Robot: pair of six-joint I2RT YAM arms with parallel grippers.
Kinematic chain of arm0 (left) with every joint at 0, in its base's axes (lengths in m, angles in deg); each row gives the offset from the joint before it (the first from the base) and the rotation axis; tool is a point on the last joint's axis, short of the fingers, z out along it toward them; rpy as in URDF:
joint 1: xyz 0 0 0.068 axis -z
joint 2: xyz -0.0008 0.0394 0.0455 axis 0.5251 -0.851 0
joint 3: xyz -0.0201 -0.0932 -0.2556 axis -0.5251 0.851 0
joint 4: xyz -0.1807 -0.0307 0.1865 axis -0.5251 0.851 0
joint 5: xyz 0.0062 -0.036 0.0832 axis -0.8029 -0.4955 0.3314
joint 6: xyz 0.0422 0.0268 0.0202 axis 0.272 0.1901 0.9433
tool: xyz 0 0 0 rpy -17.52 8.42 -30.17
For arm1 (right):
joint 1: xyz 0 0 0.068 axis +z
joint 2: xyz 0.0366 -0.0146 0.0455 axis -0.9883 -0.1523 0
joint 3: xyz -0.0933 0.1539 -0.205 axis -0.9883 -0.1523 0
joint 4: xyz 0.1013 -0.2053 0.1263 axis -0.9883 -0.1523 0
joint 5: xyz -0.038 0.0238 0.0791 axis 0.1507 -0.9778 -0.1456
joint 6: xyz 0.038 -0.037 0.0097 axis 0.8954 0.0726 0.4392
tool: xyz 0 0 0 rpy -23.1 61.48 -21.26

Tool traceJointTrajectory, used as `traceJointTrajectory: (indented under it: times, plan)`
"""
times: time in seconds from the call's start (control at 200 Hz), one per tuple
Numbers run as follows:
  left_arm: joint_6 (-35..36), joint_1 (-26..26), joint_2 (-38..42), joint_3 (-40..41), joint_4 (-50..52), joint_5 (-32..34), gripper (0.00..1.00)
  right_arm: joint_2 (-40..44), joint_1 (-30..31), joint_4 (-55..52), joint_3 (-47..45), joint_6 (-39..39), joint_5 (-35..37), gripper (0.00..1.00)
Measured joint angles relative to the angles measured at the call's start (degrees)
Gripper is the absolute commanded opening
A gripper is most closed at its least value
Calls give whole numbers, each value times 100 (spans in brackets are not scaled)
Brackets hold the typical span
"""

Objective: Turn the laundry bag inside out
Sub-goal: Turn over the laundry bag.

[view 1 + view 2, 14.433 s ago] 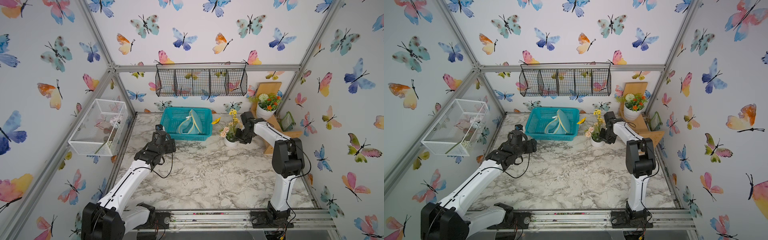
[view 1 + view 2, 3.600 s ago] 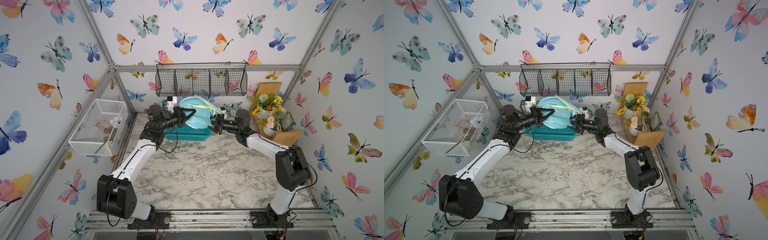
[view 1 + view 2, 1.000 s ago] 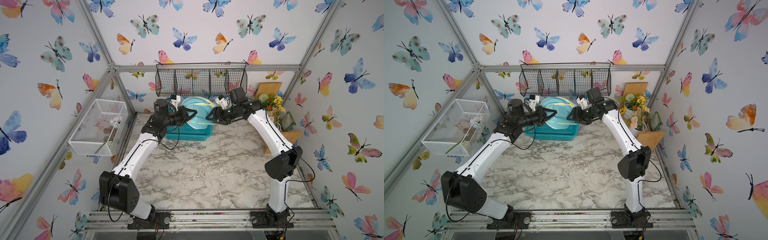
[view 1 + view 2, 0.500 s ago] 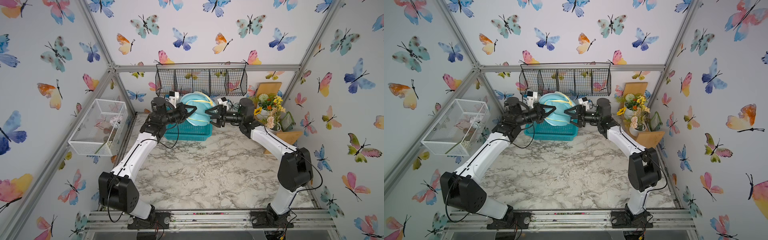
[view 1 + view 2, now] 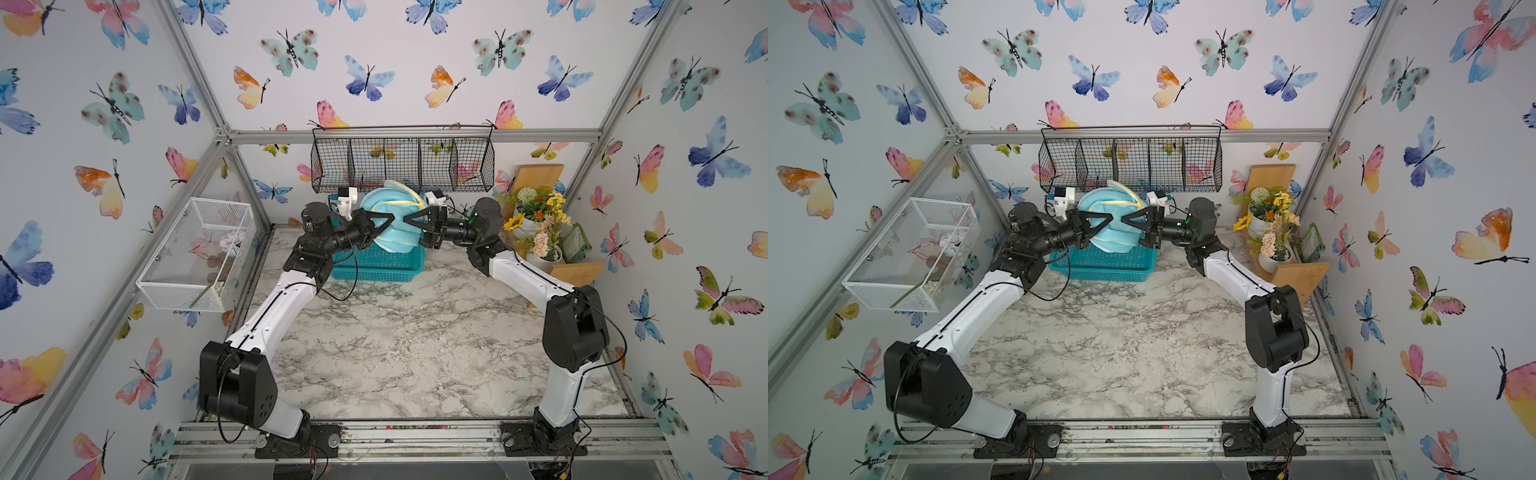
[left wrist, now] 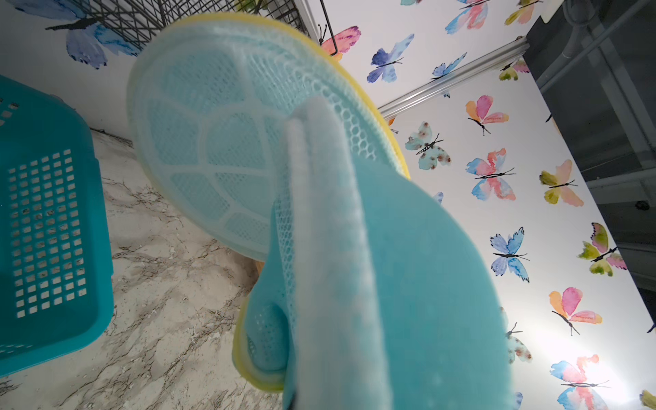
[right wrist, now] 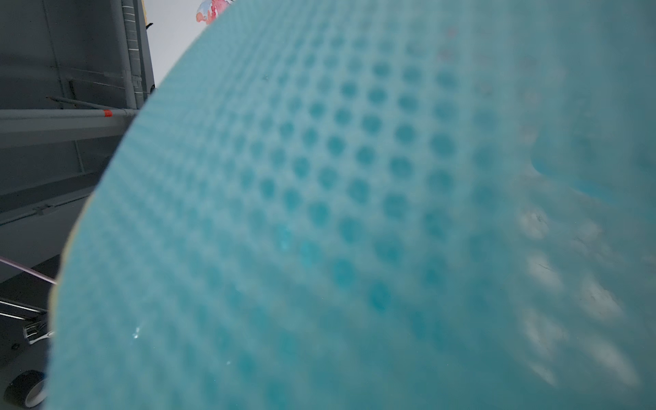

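Two pincers are working this. My left pincer (image 5: 387, 218) is clamped fully down on a fold of the soft light-turquoise mesh laundry bag with yellow piping (image 5: 395, 203), coming in at its 9 o'clock edge. The left wrist view shows bunched mesh right up at the jaws.

My right pincer (image 5: 409, 219) is nose-to-mesh at the bag's 3 o'clock side. Its wrist view is nothing but blurred mesh, so I can't tell how wide it stands or whether it has any fabric.

The bag is off the table, held up between both arms at 12 o'clock of the marble tabletop (image 5: 395, 332). It sits above the rigid teal plastic basket (image 5: 374, 266), near the black wire wall rack (image 5: 403, 166).

My read: this is the grasp/setup step and the inversion hasn't begun. The bag looks bunched up.

Next I need a confirmed right-side pinch on a single layer at the opening. Then I pull the sides apart so the inside can be pushed through. Risk: the springy hoop could pop out of a shallow grip.
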Motion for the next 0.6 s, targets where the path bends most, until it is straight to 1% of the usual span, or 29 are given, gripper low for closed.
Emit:
traceJointTrajectory:
  times: [0.07,0.2,0.215,0.255,0.275,0.31,0.345,0.35,0.365,0.405,0.41,0.45,0.455,0.46,0.465,0.48,0.485,0.495,0.525,0.56,0.57,0.575,0.58,0.591,0.596,0.601]
  plan:
    - [-70,-20,31,216,-280,4,0,-66,-4,389,-9,326,-52,24]
    - [-83,-44,76,485,-487,-7,0,-57,7,844,-52,601,-149,5]
    - [-79,-44,83,498,-507,-13,0,-55,7,890,-74,647,-162,3]
    - [-48,-44,94,507,-496,-22,0,-55,7,920,-114,662,-186,3]
    - [-7,-44,107,511,-466,-22,7,-55,7,951,-136,675,-195,2]
    - [92,-44,129,518,-369,-22,22,-50,7,968,-168,664,-205,3]
    - [160,-44,140,518,-304,-22,41,-39,7,975,-195,664,-212,3]
    - [203,-44,142,518,-284,-24,43,-39,7,975,-195,664,-212,3]
    - [245,-46,151,518,-234,-44,52,-22,4,903,-203,625,-212,3]
    - [466,-57,175,529,-20,-92,74,4,-2,767,-205,516,-229,3]
    - [466,-57,175,529,-20,-92,76,26,-2,616,-199,389,-243,3]
    - [573,-59,186,557,160,-138,91,122,-4,271,-186,190,-258,2]
    - [612,-59,186,568,214,-149,93,142,-4,118,-164,11,-249,2]
    - [636,-59,186,579,258,-151,94,142,-4,118,-164,11,-249,3]
    - [636,-59,186,579,258,-151,95,186,-4,-170,-122,-164,-256,3]
    - [721,-66,186,595,365,-149,99,223,-4,-494,-46,-317,-243,2]
    - [737,-70,186,603,422,-151,100,238,-4,-702,11,-507,-225,2]
    - [754,-70,186,608,461,-149,99,247,-4,-817,46,-601,-223,2]
    - [837,-79,186,612,643,-144,99,271,-4,-1700,391,-1093,-192,3]
    - [933,-98,186,586,844,-127,99,247,-2,-2944,981,-1878,-116,2]
    - [949,-111,186,560,907,-120,99,236,0,-3165,1097,-1985,-103,2]
    - [964,-116,186,535,968,-120,99,229,0,-3298,1178,-2192,-52,3]
    - [964,-116,186,535,968,-120,99,229,0,-3298,1178,-2192,-52,3]
    - [984,-122,186,516,1008,-125,99,201,11,-3764,1438,-2391,-22,3]
    - [1012,-127,186,492,1038,-125,99,201,11,-3764,1438,-2391,-22,3]
    - [1012,-127,186,492,1038,-125,99,192,17,-3923,1532,-2575,28,3]
